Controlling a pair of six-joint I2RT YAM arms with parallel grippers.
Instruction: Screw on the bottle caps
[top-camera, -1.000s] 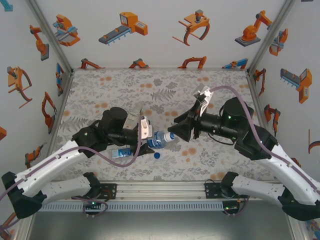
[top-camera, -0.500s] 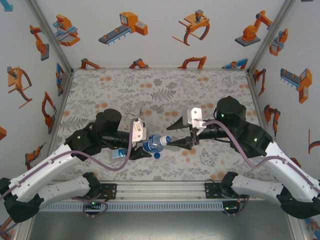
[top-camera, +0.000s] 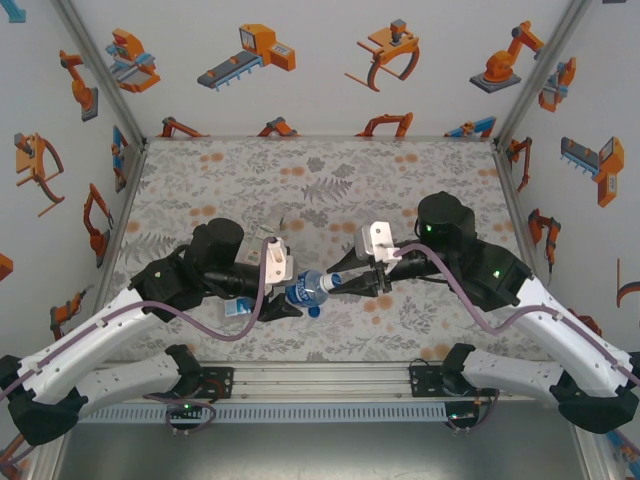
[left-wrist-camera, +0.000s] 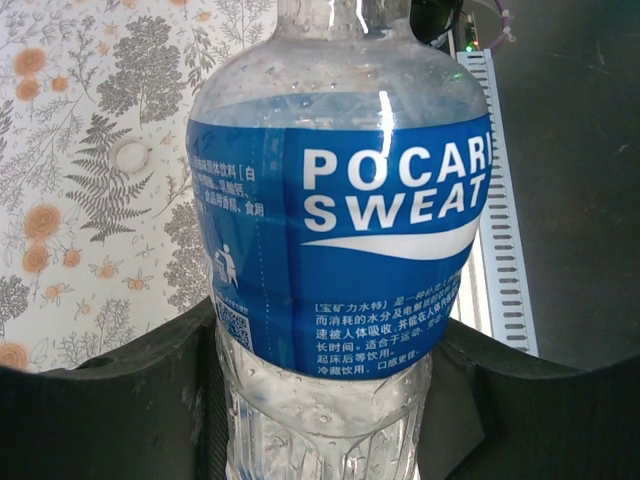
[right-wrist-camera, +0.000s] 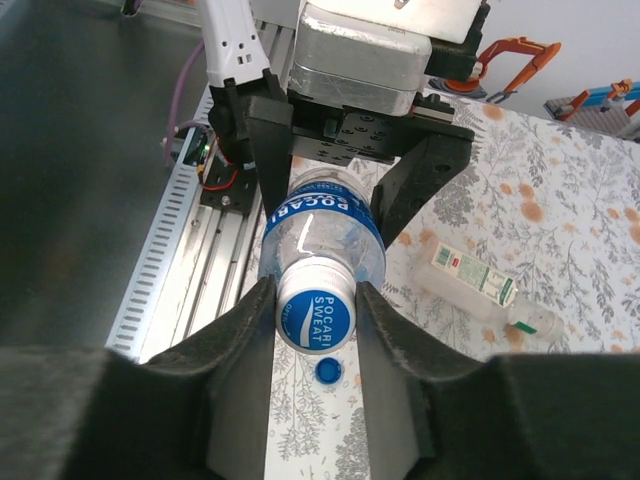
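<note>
My left gripper (top-camera: 288, 292) is shut on a clear bottle with a blue Pocari Sweat label (left-wrist-camera: 340, 225), held tilted above the table with its neck toward the right arm. Its dark fingers (left-wrist-camera: 110, 400) press both sides of the lower body. The bottle's white and blue cap (right-wrist-camera: 315, 310) sits on the neck, and my right gripper (right-wrist-camera: 316, 318) is shut on that cap, one finger on each side. A loose blue cap (right-wrist-camera: 327, 371) lies on the table just below. A slim bottle with a white-and-green label (right-wrist-camera: 478, 285) lies on its side behind.
Another blue-labelled bottle (top-camera: 238, 308) lies on the floral table cover (top-camera: 330, 180) under the left arm. The metal rail (top-camera: 320, 385) runs along the near edge, between the two arm bases. The walls stand close on the left, right and back.
My right gripper turned, moved left up to the bottle's neck and closed on the cap. The left gripper kept its hold and shifted the bottle slightly.
</note>
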